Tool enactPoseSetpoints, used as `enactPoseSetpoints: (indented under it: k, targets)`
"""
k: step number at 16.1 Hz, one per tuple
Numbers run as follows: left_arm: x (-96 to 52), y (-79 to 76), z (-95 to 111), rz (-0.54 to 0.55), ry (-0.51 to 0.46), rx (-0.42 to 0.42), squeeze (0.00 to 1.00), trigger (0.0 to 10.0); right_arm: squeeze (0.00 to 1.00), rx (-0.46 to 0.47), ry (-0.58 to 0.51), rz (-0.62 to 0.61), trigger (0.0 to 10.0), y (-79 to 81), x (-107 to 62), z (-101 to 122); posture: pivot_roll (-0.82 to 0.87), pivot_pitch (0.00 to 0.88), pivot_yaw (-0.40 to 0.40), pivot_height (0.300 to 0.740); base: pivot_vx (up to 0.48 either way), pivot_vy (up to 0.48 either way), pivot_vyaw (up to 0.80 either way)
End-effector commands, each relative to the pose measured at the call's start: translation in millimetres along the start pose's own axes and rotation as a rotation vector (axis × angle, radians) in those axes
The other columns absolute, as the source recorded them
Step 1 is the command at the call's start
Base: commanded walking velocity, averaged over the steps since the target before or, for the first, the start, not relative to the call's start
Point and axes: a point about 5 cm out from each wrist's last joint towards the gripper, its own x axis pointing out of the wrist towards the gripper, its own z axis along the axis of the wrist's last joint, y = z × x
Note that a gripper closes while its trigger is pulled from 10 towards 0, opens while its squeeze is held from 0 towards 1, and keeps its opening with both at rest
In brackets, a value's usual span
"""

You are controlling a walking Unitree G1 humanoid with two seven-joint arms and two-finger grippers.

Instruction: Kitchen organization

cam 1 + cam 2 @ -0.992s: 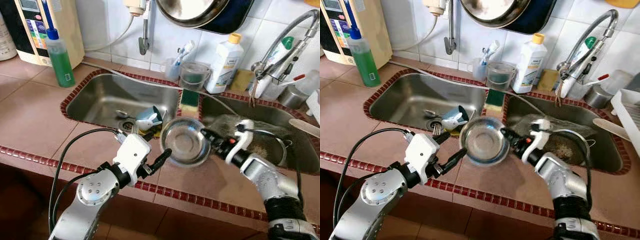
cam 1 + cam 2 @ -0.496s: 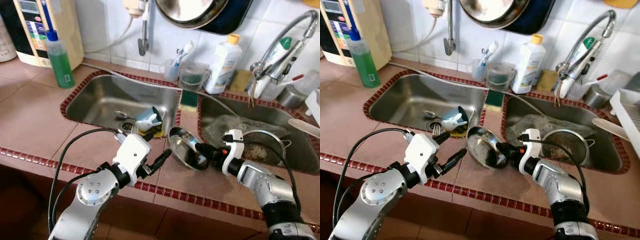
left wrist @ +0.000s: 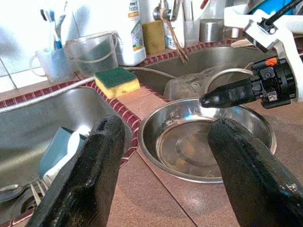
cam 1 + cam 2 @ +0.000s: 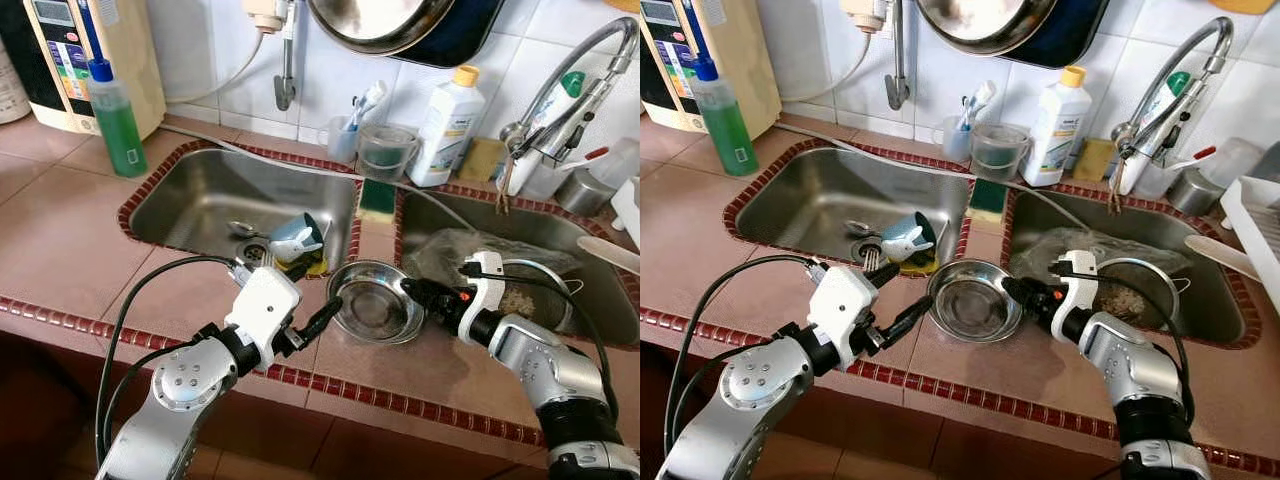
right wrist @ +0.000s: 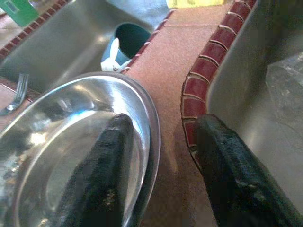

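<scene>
Bowl (image 4: 374,302) sits flat on surface (image 4: 90,250), on strip between two sinks, near front edge. My right gripper (image 5: 158,156) at bowl's right rim, jaws parted: one finger inside the rim, other outside, not clamped as far as I see. My left gripper (image 3: 168,156) just left of bowl, jaws wide, holding nothing. Cup (image 4: 296,238) on its side in left sink (image 4: 200,195). Sponge (image 4: 379,196) on divider behind bowl.

From my remote seat, the hanging pan (image 4: 385,22) is cropped; the white bottle's (image 4: 446,128) label is illegible.
</scene>
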Motion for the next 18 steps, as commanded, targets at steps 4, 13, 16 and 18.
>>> enactPoseSetpoints:
  k: [4, 13, 16, 18]
  targets:
    - [1.0, -0.6, 5, -0.004, -0.016, 0.006, 0.0, 10.0, 1.0, -0.064, -0.062, 0.064, 10.0, 8.3, -1.4, 21, 0.01, 0.022, -0.103, 0.732, 0.0, 0.0, 0.0]
    - [4.3, 0.0, 7, 0.003, -0.023, 0.009, 0.0, 10.0, 0.0, -0.186, 0.117, 0.06, 10.0, 4.0, 3.7, 35, 0.01, 0.009, -0.115, 0.732, 0.0, 0.0, 0.0]
    - [4.9, -1.3, 7, 0.009, -0.027, 0.005, 0.0, 10.0, 0.0, -0.207, 0.145, 0.102, 10.0, 5.2, 4.9, 37, 0.02, 0.007, -0.127, 0.732, 0.0, 0.0, 0.0]
    - [4.9, -2.1, 7, 0.012, -0.028, 0.003, 0.0, 10.0, 0.0, -0.208, 0.175, 0.134, 10.0, 8.1, 5.6, 34, 0.02, 0.005, -0.132, 0.732, 0.0, 0.0, 0.0]
